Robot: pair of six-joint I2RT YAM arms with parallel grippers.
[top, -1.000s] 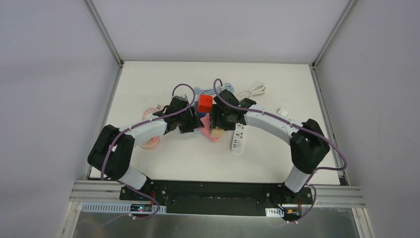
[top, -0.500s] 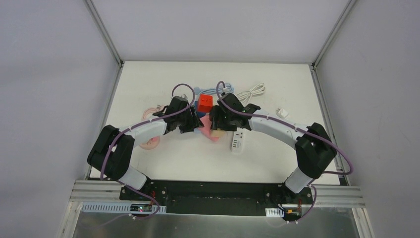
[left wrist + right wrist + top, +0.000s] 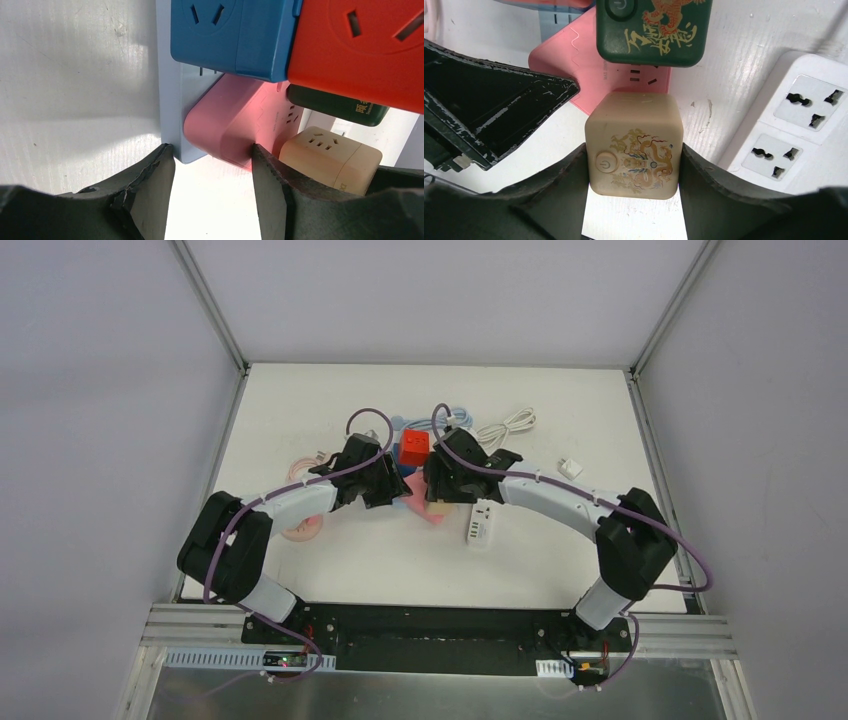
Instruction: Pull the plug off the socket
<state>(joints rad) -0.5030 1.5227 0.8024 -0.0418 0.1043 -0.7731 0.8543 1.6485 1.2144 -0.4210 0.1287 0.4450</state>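
A beige cube plug (image 3: pixel 634 145) with a dragon print sits in the end of a pink socket block (image 3: pixel 579 65). My right gripper (image 3: pixel 633 150) is shut on the plug's two sides. My left gripper (image 3: pixel 211 152) is shut across the pink socket block (image 3: pixel 235 120) and the light blue strip (image 3: pixel 172 100) behind it, one fingertip touching each. In the top view the two grippers face each other at mid-table, left gripper (image 3: pixel 395 490) and right gripper (image 3: pixel 437 502), with the beige plug (image 3: pixel 438 506) between them.
Blue (image 3: pixel 235 35), red (image 3: pixel 360 50) and dark green (image 3: pixel 654 30) cube plugs crowd the same block. A white power strip (image 3: pixel 482 524) lies right beside the right gripper. White cable (image 3: pixel 510 424), a small white adapter (image 3: pixel 570 468) and a pink coil (image 3: pixel 300 530) lie around.
The right arm's elbow swung outward to the right and its wrist shifted slightly toward the front. The left arm held still, its jaws narrowing a touch.
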